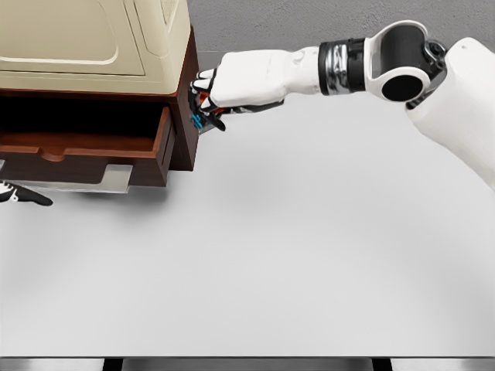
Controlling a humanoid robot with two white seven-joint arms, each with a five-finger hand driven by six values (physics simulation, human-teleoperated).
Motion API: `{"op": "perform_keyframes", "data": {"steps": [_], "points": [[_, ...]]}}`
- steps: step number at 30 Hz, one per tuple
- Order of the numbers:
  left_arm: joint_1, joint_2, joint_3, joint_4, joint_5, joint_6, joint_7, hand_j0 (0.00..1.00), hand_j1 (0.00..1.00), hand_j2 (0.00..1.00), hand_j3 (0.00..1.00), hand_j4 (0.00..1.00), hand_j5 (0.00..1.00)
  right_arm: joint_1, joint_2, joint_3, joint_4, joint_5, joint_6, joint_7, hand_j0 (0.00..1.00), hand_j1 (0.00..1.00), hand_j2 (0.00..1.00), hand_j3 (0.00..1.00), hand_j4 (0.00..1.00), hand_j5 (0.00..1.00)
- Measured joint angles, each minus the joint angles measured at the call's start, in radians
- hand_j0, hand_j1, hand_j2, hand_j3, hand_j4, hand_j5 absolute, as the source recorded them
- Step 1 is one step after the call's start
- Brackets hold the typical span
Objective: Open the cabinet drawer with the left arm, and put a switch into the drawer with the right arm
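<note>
— Where is the switch (200, 120)?

— In the right hand (213, 93), just beside the cabinet's (184, 116) right side wall. Only small blue and red bits of it show between the curled fingers (203, 83), so its shape is hard to tell. The hand is closed around it, held above the table (294, 247) at about drawer height.

— And the drawer (85, 147)?

— Pulled out from the dark brown cabinet, its front panel toward the camera, the inside mostly shadowed. The switch is outside it, past the drawer's right corner, not over the opening.

— What sits on the cabinet?

— A cream-coloured appliance (93, 39), filling the upper left.

— The right arm?

— It reaches in from the right edge, white forearm stretched leftward across the back of the table, a black-and-silver joint near the elbow.

— The left hand (19, 195)?

— Only a sliver shows at the left edge, below the drawer front: dark fingertips low by the table. I cannot tell whether it is spread or curled.
</note>
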Motion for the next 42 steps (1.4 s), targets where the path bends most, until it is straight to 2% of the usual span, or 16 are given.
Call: {"op": "perform_keyframes", "data": {"steps": [6, 21, 23, 33, 42], "points": [[0.000, 0.001, -0.008, 0.000, -0.001, 0.000, 0.000, 1.00, 1.00, 1.00, 1.00, 1.00, 1.00, -0.054, 0.031, 0.037, -0.014, -0.035, 0.000, 0.000, 0.27, 0.27, 0.27, 0.27, 0.27, 0.27], [0.002, 0.000, -0.012, 0.000, -0.014, 0.000, 0.000, 1.00, 1.00, 1.00, 1.00, 1.00, 1.00, -0.124, 0.138, 0.066, -0.005, -0.052, 0.001, -0.002, 0.27, 0.27, 0.27, 0.27, 0.27, 0.27], [0.002, 0.000, -0.013, 0.000, -0.016, 0.000, 0.000, 1.00, 1.00, 1.00, 1.00, 1.00, 1.00, -0.135, 0.160, 0.072, 0.018, -0.053, 0.001, -0.002, 0.27, 0.27, 0.27, 0.27, 0.27, 0.27], [0.002, 0.000, -0.014, 0.000, -0.021, 0.000, 0.000, 1.00, 1.00, 1.00, 1.00, 1.00, 1.00, -0.190, 0.316, 0.118, 0.229, -0.047, 0.001, 0.000, 0.26, 0.26, 0.26, 0.26, 0.26, 0.26], [0.002, 0.000, -0.015, 0.000, -0.021, 0.000, 0.000, 1.00, 1.00, 1.00, 1.00, 1.00, 1.00, -0.216, 0.391, 0.130, 0.368, -0.037, 0.001, -0.002, 0.26, 0.26, 0.26, 0.26, 0.26, 0.26]]}}
